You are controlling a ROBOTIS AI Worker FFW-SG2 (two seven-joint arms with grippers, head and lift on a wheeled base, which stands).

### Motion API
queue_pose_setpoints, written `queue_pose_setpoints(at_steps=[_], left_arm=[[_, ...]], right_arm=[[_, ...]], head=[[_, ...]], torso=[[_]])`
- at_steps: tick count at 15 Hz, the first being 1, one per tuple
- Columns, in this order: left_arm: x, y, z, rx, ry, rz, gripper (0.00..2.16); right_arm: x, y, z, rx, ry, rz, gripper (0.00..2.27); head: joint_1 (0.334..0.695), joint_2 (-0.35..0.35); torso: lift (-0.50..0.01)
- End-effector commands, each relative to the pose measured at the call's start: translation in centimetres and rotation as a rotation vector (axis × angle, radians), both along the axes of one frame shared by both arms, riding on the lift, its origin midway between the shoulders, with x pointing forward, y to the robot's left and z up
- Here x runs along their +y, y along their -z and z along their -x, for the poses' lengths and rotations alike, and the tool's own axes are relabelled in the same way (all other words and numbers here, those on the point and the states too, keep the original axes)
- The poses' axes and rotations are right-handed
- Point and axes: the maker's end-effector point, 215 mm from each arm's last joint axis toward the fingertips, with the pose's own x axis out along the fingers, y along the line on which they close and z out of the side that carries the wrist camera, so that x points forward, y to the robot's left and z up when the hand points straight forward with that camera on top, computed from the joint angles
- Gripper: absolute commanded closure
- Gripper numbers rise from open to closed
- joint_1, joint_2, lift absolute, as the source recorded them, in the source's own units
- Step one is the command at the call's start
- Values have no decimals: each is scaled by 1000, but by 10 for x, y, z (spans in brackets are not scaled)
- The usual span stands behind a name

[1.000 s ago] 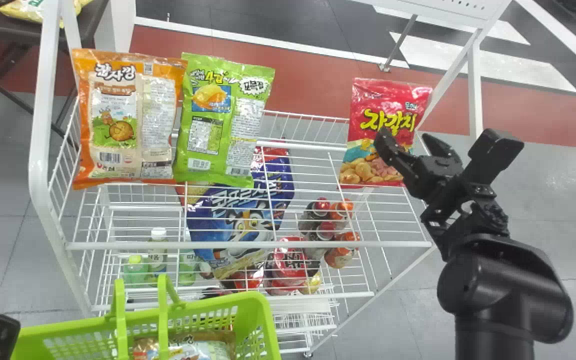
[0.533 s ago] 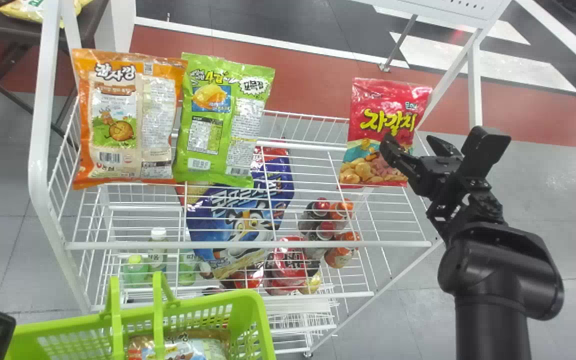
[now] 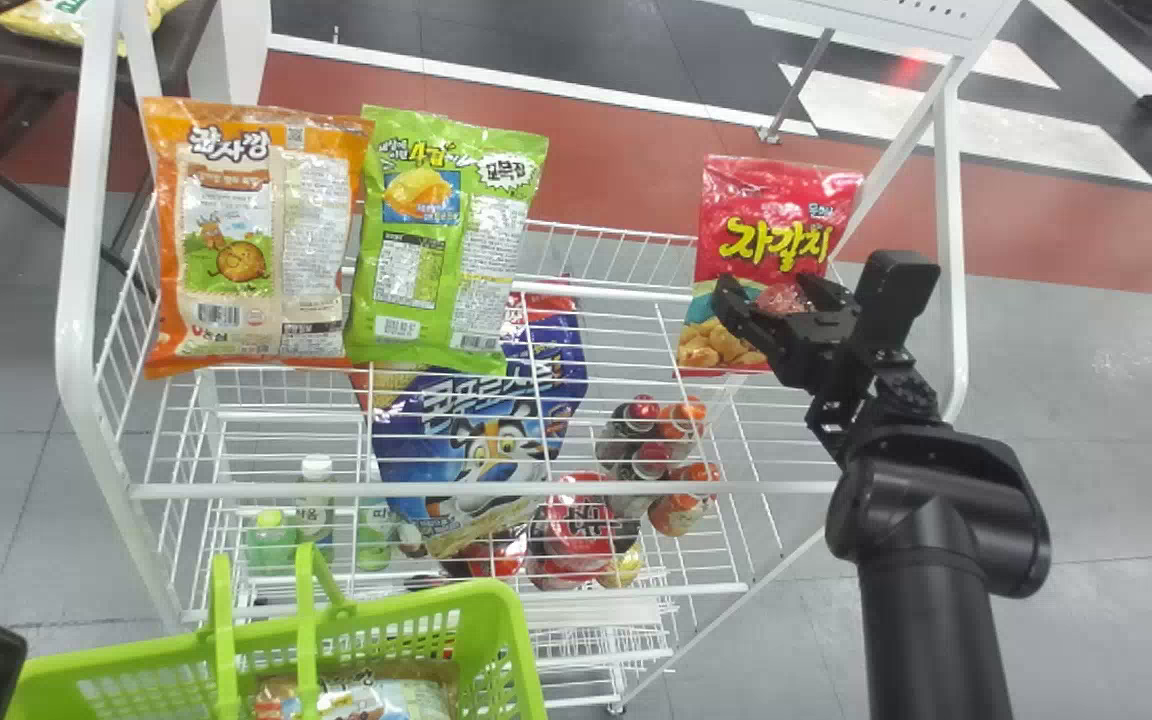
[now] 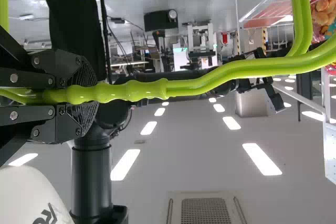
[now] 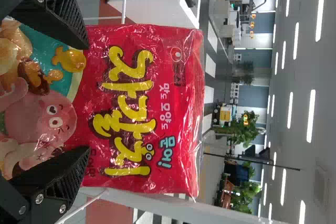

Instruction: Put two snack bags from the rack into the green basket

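Observation:
My right gripper (image 3: 764, 290) stands open over the lower part of the red snack bag (image 3: 771, 215), upright at the rack's right. In the right wrist view the red bag (image 5: 142, 103) lies beyond my right gripper (image 5: 86, 98), its spread fingers at either side of the bag's lower half. An orange bag (image 3: 256, 240) and a green bag (image 3: 451, 240) stand side by side at the rack's left. The green basket (image 3: 496, 600), with a snack bag (image 3: 386, 692) inside, is at the bottom left. My left gripper (image 4: 79, 95) is shut on the basket's handle (image 4: 194, 83).
The white wire rack (image 3: 496, 490) has a thick front rail and side posts. A blue bag (image 3: 466, 450), bottles (image 3: 316, 500) and cans (image 3: 681, 500) sit on its lower shelf. A right-hand post (image 3: 951, 200) rises close beside my right gripper.
My right gripper has moved left, from the red bag's right edge to in front of its lower part. The basket has shifted slightly left.

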Motion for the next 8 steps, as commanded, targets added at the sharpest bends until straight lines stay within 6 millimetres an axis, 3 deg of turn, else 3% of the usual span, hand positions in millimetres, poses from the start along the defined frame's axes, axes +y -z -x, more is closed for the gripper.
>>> queue_pose_setpoints(at_steps=[1, 3, 4, 5, 8], left_arm=[[0, 2, -2, 4, -2, -3, 1187], [1, 2, -3, 4, -3, -3, 1187], [1, 4, -3, 9, -4, -3, 1187], [1, 4, -3, 10, -6, -3, 1187], [5, 4, -7, 6, -18, -9, 1187]], right_arm=[[-2, 2, -12, 11, 9, -6, 221], [-6, 10, -19, 44, 18, -19, 741], [-4, 15, -20, 64, 15, -32, 1632], [-1, 18, -19, 66, 17, -44, 2196], [6, 17, -10, 41, 5, -41, 2250]], head=[[695, -350], [695, -350], [695, -350], [695, -350], [695, -350]], torso=[[-3], [-3], [-3], [-3], [-3]])
